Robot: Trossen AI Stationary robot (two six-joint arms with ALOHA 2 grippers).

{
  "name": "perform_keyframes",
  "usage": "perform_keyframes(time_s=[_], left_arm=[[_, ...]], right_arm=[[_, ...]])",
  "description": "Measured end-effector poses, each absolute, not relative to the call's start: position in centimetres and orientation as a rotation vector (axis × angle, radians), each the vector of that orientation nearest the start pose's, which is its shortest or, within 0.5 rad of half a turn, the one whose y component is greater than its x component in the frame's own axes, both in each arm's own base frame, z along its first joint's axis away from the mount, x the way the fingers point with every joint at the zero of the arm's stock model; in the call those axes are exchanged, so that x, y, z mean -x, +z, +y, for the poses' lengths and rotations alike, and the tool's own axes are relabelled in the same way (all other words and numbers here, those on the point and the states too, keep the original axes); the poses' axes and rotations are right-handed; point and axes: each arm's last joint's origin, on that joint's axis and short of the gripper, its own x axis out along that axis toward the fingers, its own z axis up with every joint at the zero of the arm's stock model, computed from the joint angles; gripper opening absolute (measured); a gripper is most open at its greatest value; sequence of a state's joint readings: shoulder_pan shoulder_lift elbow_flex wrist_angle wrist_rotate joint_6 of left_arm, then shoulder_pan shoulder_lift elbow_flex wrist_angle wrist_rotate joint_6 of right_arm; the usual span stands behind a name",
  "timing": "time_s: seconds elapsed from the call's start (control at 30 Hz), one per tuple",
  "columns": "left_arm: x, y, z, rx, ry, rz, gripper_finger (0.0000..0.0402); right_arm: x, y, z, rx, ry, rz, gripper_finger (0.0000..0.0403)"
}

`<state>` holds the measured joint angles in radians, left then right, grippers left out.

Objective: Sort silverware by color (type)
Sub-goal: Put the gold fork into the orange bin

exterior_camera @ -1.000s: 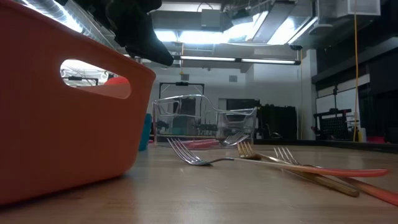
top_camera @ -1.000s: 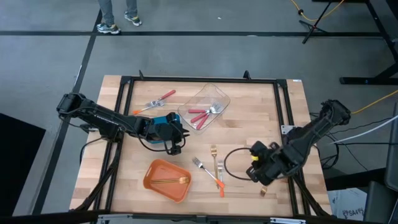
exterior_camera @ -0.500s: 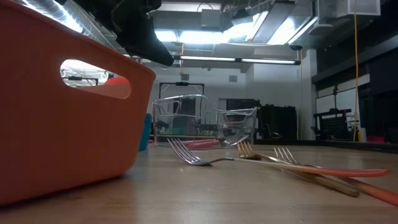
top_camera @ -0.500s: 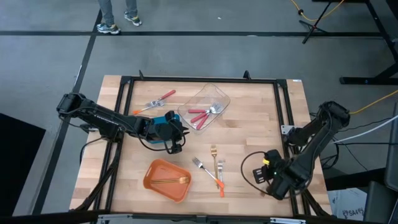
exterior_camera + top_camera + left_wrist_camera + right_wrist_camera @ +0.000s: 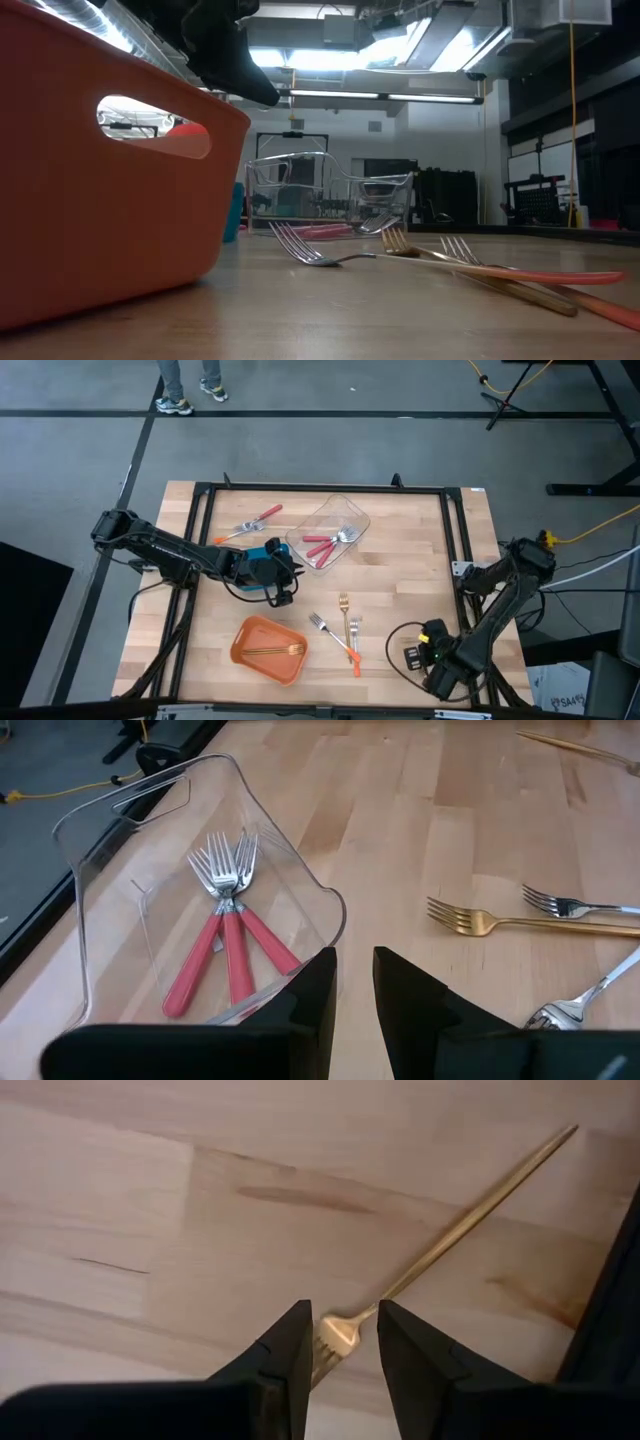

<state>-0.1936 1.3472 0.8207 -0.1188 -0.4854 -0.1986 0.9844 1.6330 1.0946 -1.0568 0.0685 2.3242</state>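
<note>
Jaws of right gripper (image 5: 340, 1342) still above gold fork (image 5: 440, 1245) for pickup; left gripper (image 5: 355, 982) jaws narrowly apart, idle.

— Wooden table (image 5: 400, 575), pale planks, dark frame around it. What's sitting on it?

— Clear plastic container (image 5: 328, 531) toward the far edge, three red-handled forks (image 5: 225, 935) inside. Just beside it on the bare wood, another red-handled fork (image 5: 254, 521), lying loose.

— And the near side?

— Orange container (image 5: 268, 650) by the near edge, a gold fork (image 5: 275, 650) lying in it. The left gripper's blue housing hangs between the clear one and the orange one.

— Middle of the board?

— A little cluster right on the wood: a gold fork (image 5: 343, 617), a silver fork with an orange handle (image 5: 335, 638), one more beside them. Off near the right corner, a lone gold fork (image 5: 450, 1230) flat on the planks.
</note>
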Motion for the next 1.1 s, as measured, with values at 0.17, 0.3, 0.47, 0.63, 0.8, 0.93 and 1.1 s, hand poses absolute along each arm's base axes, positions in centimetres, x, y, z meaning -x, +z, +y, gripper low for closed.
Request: perform_keyframes(time_s=[0.17,0.3,0.47,0.63,0.8,0.93,1.1], left_arm=[[-27.5,23.4,-4.0,-0.025,0.34,0.578,0.0063],[-27.5,23.4,-4.0,-0.025,0.34,0.578,0.0063],[-27.5,23.4,-4.0,-0.025,0.341,0.578,0.0063],[-27.5,23.4,-4.0,-0.025,0.341,0.578,0.0063],[-27.5,23.4,-4.0,-0.025,0.341,0.578,0.0063],[-27.5,23.4,-4.0,-0.024,0.341,0.578,0.0063],[-27.5,23.4,-4.0,-0.025,0.341,0.578,0.0063]], right_arm=[[-15.6,18.0,23.6,-0.976,-1.077,1.272,0.0105],[-15.7,17.2,23.8,-0.95,-1.102,1.274,0.0105],[-15.5,16.1,24.3,-0.91,-1.139,1.313,0.0105],[-15.1,15.4,24.7,-0.882,-1.156,1.333,0.0105],[-14.9,14.8,25.0,-0.856,-1.169,1.338,0.0105],[-15.0,14.6,25.0,-0.856,-1.17,1.333,0.0105],[-15.1,14.8,25.2,-0.855,-1.166,1.335,0.0105]])
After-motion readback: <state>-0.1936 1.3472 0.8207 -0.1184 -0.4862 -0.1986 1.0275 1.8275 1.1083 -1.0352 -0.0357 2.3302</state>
